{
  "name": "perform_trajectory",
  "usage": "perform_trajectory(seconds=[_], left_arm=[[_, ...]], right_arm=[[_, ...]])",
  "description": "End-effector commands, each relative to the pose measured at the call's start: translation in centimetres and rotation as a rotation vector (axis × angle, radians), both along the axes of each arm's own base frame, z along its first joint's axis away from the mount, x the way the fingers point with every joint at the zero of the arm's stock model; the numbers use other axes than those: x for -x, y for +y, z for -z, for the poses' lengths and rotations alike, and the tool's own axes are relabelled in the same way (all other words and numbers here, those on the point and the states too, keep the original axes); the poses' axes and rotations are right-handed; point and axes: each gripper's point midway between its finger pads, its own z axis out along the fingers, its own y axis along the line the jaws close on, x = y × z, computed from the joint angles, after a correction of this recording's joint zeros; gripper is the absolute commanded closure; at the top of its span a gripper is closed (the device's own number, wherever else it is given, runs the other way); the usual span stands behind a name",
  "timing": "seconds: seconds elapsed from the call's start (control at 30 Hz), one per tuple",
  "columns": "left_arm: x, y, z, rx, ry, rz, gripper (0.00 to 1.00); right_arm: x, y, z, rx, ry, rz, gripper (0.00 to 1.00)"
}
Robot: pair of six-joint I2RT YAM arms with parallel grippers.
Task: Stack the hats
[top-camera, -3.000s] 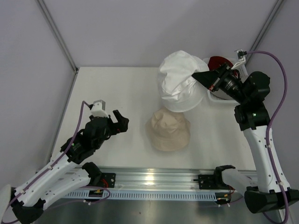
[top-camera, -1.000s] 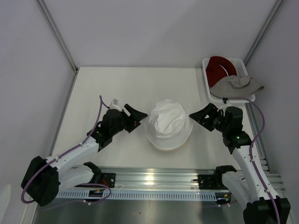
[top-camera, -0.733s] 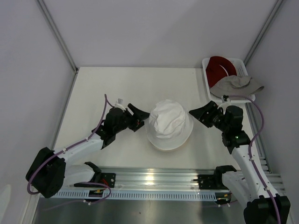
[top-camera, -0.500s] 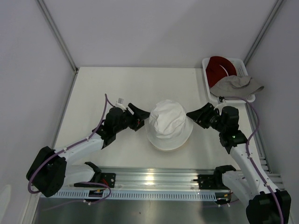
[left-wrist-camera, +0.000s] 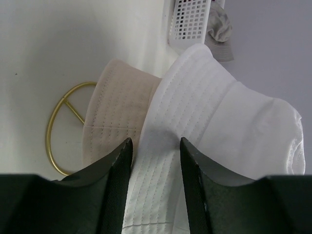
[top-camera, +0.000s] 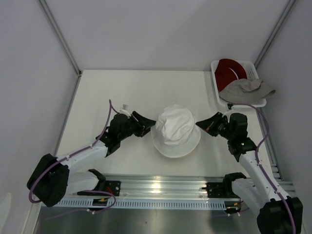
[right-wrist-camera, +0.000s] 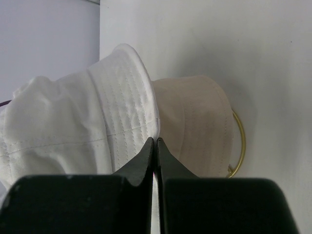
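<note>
The left pincer [left-wrist-camera: 155,146] was partly open, astride the near brim of the white hat [top-camera: 175,131] at the middle of the tabletop [top-camera: 107,92]. If it closed and pulled there, it would likely drag the floppy white hat off the beige hat [left-wrist-camera: 122,107] beneath. It could also tip both off the gold ring base [left-wrist-camera: 47,136].

The white hat looked soft and creased, its stitched brim drooping over the beige one.

The right pincer [right-wrist-camera: 155,142] was pressed together, tips against the opposite brim. Whether fabric was caught could not be told. A push from it might buckle the crown.

Far right, the grey hat [top-camera: 246,87] and dark red hat [top-camera: 229,68] lay at the white basket [top-camera: 213,73], not yet stacked.
</note>
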Motion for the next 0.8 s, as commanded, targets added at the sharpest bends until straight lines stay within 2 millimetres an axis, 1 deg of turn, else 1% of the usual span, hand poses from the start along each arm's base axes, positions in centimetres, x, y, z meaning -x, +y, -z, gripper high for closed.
perform_trajectory(seconds=[0.0, 0.1, 0.17, 0.2, 0.23, 0.3, 0.33, 0.4, 0.43, 0.5, 0.53, 0.57, 0.6, 0.7, 0.77], left_arm=[[-0.4, -0.6, -1.3, 0.048, -0.032, 0.017, 0.54], [-0.4, -1.2, -1.6, 0.061, -0.042, 0.031, 0.55], [-0.5, -1.5, -1.6, 0.072, -0.046, 0.037, 0.63], [-0.4, -1.6, -1.7, 0.078, -0.051, 0.042, 0.68], [-0.4, -1.7, -1.6, 0.077, -0.051, 0.044, 0.81], [-0.4, -1.6, -1.4, 0.067, -0.043, 0.042, 0.95], [-0.3, -1.5, -1.2, 0.055, -0.042, 0.042, 0.99], [-0.4, -1.0, -0.5, 0.024, -0.034, 0.014, 0.99], [-0.2, -0.5, -0.1, -0.001, -0.031, 0.0, 0.99], [-0.6, 0.7, 0.7, -0.073, -0.033, -0.062, 0.99], [-0.7, 1.2, 0.9, -0.129, -0.051, -0.072, 0.99], [-0.5, 2.5, 2.1, -0.211, -0.028, -0.114, 1.0], [-0.4, 2.9, 2.5, -0.249, -0.03, -0.119, 0.99], [0.3, 3.8, 3.7, -0.321, -0.041, -0.118, 0.99], [1.0, 3.8, 4.4, -0.344, -0.033, -0.105, 0.99]], right_arm=[[0.0, -0.1, 0.4, 0.025, -0.023, 0.003, 1.0], [0.1, -0.1, 0.6, 0.046, -0.024, 0.002, 1.0], [0.1, -0.1, 0.7, 0.055, -0.028, 0.0, 1.0], [0.1, -0.1, 0.8, 0.058, -0.026, 0.001, 1.0], [0.1, -0.1, 0.9, 0.06, -0.024, 0.001, 1.0], [0.0, -0.1, 1.2, 0.066, -0.018, 0.005, 1.0], [0.1, -0.1, 1.2, 0.069, -0.017, 0.002, 1.0], [0.1, -0.2, 1.6, 0.081, -0.009, 0.009, 1.0], [0.1, -0.3, 1.8, 0.091, -0.008, 0.009, 1.0], [0.1, -0.6, 2.0, 0.119, -0.008, 0.019, 1.0], [0.3, -0.8, 2.5, 0.139, 0.008, 0.021, 1.0], [0.4, -1.1, 2.8, 0.166, 0.002, 0.024, 1.0], [0.5, -1.4, 3.3, 0.193, 0.014, 0.035, 1.0], [0.9, -2.0, 4.8, 0.238, 0.038, 0.042, 1.0], [1.4, -2.0, 5.7, 0.243, 0.063, 0.033, 1.0]])
